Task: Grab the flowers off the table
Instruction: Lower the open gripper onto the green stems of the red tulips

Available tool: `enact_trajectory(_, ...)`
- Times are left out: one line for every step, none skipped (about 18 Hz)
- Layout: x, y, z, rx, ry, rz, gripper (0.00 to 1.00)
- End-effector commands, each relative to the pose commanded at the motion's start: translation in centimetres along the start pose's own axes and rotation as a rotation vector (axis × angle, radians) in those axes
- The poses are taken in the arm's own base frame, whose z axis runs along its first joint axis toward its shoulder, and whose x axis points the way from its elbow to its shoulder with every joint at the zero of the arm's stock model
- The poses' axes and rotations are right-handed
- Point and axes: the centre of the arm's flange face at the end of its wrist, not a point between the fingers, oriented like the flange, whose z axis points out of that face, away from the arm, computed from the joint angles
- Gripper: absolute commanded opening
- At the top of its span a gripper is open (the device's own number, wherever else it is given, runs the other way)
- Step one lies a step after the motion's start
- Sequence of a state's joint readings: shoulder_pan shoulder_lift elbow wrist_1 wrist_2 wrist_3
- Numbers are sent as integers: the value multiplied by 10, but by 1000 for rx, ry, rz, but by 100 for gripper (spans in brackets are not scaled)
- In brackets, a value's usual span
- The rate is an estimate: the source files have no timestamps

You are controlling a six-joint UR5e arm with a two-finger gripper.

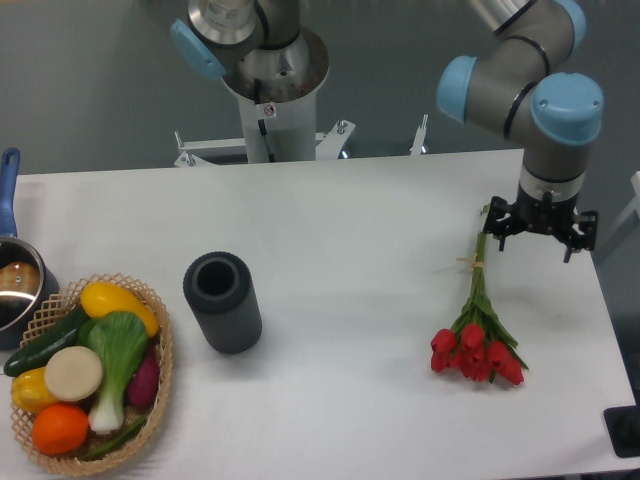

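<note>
The flowers (pixel 476 330) lie flat on the white table (pixel 340 220) at the right. Their red tulip heads point toward the front edge, and the thin green stems run back to a pale band about halfway up. My gripper (pixel 541 232) hangs from the arm's wrist just right of the stem tips, close to the table's right edge. It is seen from above, with its black fingers spread open. Nothing visible is held in it, and the flowers rest apart from it.
A dark grey cylindrical vase (pixel 222 301) lies left of centre. A wicker basket (pixel 160 350) of vegetables and fruit sits at the front left, with a blue-handled pot (pixel 15 280) behind it. The robot base (pixel 270 90) stands behind the table.
</note>
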State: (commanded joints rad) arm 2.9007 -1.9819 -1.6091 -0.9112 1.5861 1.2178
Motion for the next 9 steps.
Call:
enact_trajectory(-3,4,2,-3,2,9,100)
enact_trajectory(-3,5,2,-3,2,17,100)
enact_trajectory(-3,5,3,-1,3,19,100)
enact_trajectory(-3,5,3,3,0,16,100)
enact_trajectory(-3,3,4,8,-5,16,100)
enact_trajectory(0,5,8,11,-9,13,100)
enact_trajectory(5,7,14,15,-11,12,100)
enact_trajectory(14,9,23,20,-25,9,100)
enact_trajectory(18,8,28,24,-34,9,100)
